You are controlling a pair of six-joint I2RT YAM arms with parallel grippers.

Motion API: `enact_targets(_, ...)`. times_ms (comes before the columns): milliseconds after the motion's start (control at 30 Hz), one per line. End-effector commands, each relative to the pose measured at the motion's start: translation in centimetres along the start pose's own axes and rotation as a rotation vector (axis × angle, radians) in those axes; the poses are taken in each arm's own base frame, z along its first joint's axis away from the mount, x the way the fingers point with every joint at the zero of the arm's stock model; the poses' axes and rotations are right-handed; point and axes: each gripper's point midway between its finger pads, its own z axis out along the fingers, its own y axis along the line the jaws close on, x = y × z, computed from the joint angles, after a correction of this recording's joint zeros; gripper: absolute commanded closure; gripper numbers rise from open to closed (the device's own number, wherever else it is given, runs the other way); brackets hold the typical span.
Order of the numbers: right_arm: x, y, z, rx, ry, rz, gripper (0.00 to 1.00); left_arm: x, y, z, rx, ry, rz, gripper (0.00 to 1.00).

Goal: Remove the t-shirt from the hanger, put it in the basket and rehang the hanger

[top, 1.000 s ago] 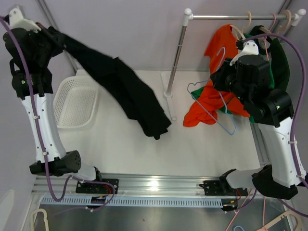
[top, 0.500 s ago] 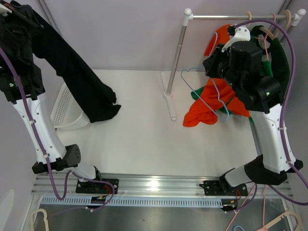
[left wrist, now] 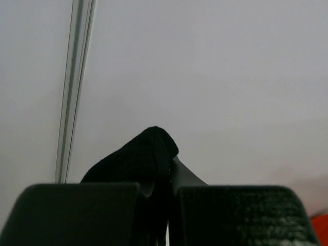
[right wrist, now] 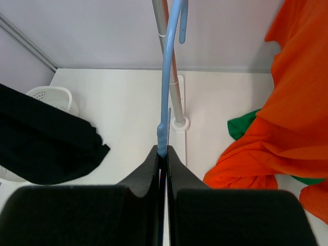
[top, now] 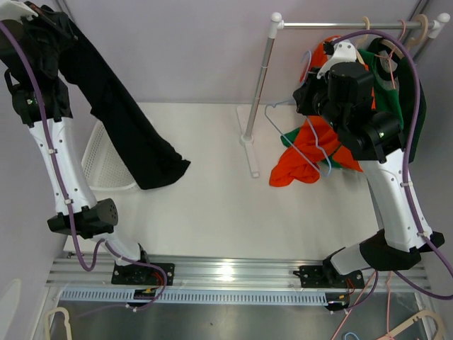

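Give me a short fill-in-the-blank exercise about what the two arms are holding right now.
The left gripper is shut on a ___ t-shirt.
The hanger pinched in the right gripper is ___.
The white basket sits on the robot's ___ side.
Missing words: black; blue; left.

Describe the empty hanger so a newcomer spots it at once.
Find the metal clothes rail at the far right. Just below it, beside the orange garment, the right pincer is shut on the hanger. It is thin, light blue and bare; the other hangers are pale.
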Motion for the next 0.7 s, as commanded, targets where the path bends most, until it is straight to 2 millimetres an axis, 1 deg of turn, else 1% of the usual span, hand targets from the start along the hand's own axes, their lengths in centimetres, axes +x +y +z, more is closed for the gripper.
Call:
enact_targets(0,-1.6,0.9,-0.6,-0.048,-0.063,0.001,1.0,-10.9,-4.5,-4.7,0.102,-0.339,0.071,0.99)
enact_targets(33,-1.5,0.9,-0.5,-0.049,-0.06,-0.003,1.0,-11.1,-4.3,-4.5,0.097,-0.347,0.086,0.99)
enact_targets(67,-1.4,0.9,-0.3,-0.048,-0.056,-0.005,1.0,-11.8,-4.4,-4.9,0.093,-0.359,0.122,0.99)
enact_targets(100,-1.3,0.9,-0.2,-0.046,-0.052,-0.008,1.0,-11.8,-4.2,-4.8,0.086,-0.358,0.143,0.99)
enact_targets(133,-1.2,0.9,-0.2,-0.05,-0.049,-0.015,1.0,-11.3,-3.6,-4.4,0.065,-0.347,0.159,0.99)
enact_targets(200,-0.8,1.0,0.2,-0.049,-0.034,-0.022,1.0,-11.7,-2.2,-4.6,0.0,-0.368,0.203,0.99)
enact_targets(233,-0.6,0.9,0.2,-0.048,-0.027,-0.026,1.0,-11.3,-1.6,-4.3,-0.02,-0.358,0.211,0.99)
enact_targets(267,-0.5,0.9,0.3,-0.048,-0.022,-0.031,1.0,-11.7,-0.2,-4.4,-0.091,-0.372,0.228,0.99)
enact_targets(333,-0.4,0.9,0.5,-0.045,-0.018,-0.037,1.0,-12.1,1.4,-4.6,-0.16,-0.387,0.24,0.99)
enact_targets(367,-0.5,1.0,0.5,-0.051,-0.018,-0.041,1.0,-12.8,1.7,-5.0,-0.175,-0.405,0.24,0.99)
enact_targets(400,-0.2,1.0,0.8,-0.048,-0.002,-0.045,1.0,-14.1,2.7,-5.7,-0.219,-0.44,0.241,0.99)
enact_targets(433,-0.1,1.1,1.0,-0.05,0.004,-0.049,1.0,-14.8,3.3,-6.2,-0.239,-0.456,0.242,0.99)
enact_targets(467,-0.4,1.3,0.8,-0.058,-0.001,-0.048,1.0,-16.8,3.6,-7.5,-0.257,-0.51,0.243,0.99)
enact_targets(533,0.1,1.5,1.4,-0.066,0.02,-0.048,1.0,-18.0,4.5,-8.3,-0.284,-0.54,0.253,0.99)
enact_targets(567,0.5,1.8,1.6,-0.078,0.032,-0.047,1.0,-19.0,5.1,-9.2,-0.305,-0.566,0.258,0.99)
enact_targets(600,0.8,2.0,1.9,-0.086,0.039,-0.043,1.0,-19.7,5.2,-9.9,-0.313,-0.587,0.252,0.99)
enact_targets(633,1.2,2.2,2.3,-0.093,0.052,-0.042,1.0,-19.8,5.6,-9.8,-0.314,-0.59,0.244,0.99)
enact_targets(667,1.6,2.4,2.5,-0.099,0.063,-0.042,1.0,-20.6,5.1,-10.0,-0.275,-0.622,0.211,0.99)
